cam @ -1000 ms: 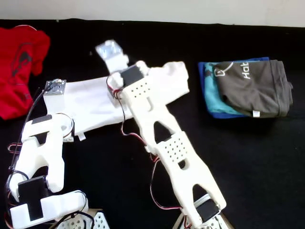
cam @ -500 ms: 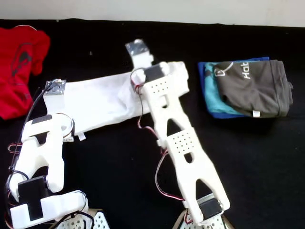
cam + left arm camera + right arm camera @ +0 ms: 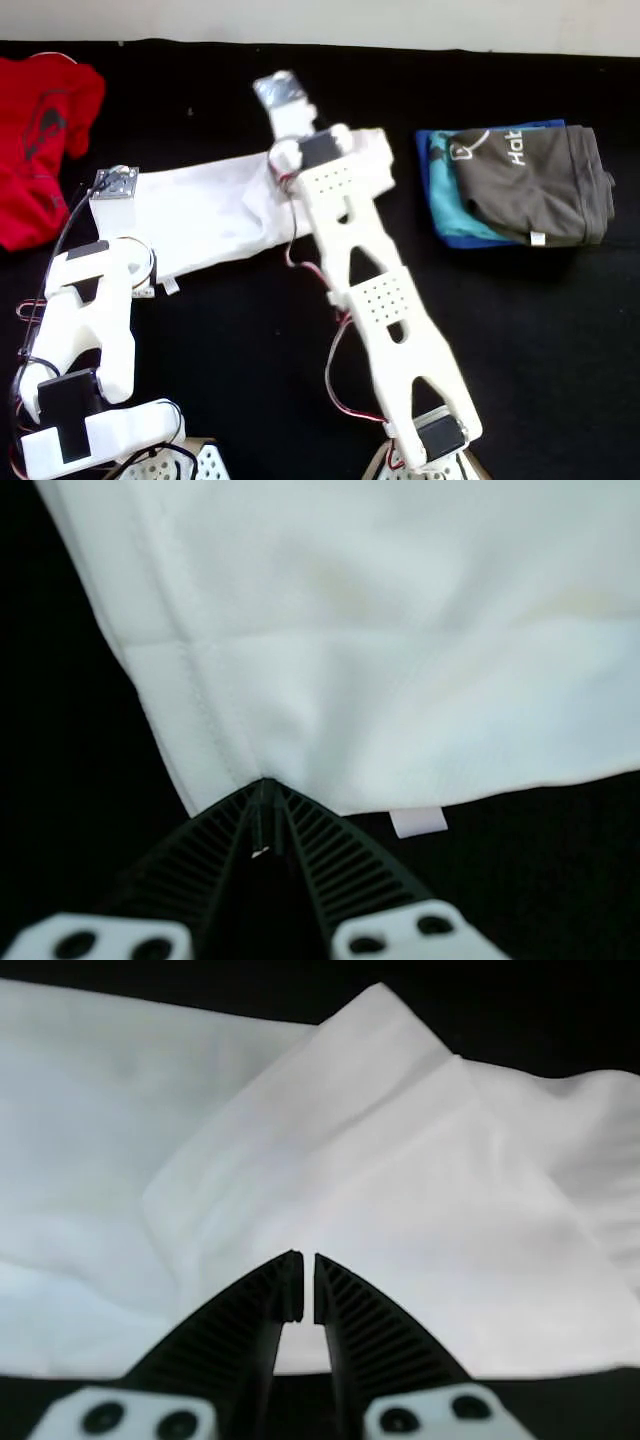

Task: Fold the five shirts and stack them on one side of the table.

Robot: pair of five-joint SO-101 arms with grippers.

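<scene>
A white shirt (image 3: 200,210) lies as a long folded strip across the middle of the black table (image 3: 220,340). My left gripper (image 3: 265,792) is shut on a hemmed corner of the white shirt (image 3: 400,630), at the strip's left end. The right arm (image 3: 350,260) stretches over the strip's right part. My right gripper (image 3: 301,1272) hangs just above the white shirt (image 3: 450,1210) beside a diagonal fold, its fingers shut with a hairline slit and no cloth seen between them. A red shirt (image 3: 40,120) lies crumpled at the far left.
At the right side sits a stack of folded shirts: a grey one (image 3: 540,185) on top, a teal one (image 3: 450,195) under it and a blue one (image 3: 428,190) at the bottom. Bare black tabletop lies between the arms and along the front right.
The right arm has swung to the right and farther back along the white shirt, uncovering more of the strip's middle. The left arm has kept still with the corner in its grip.
</scene>
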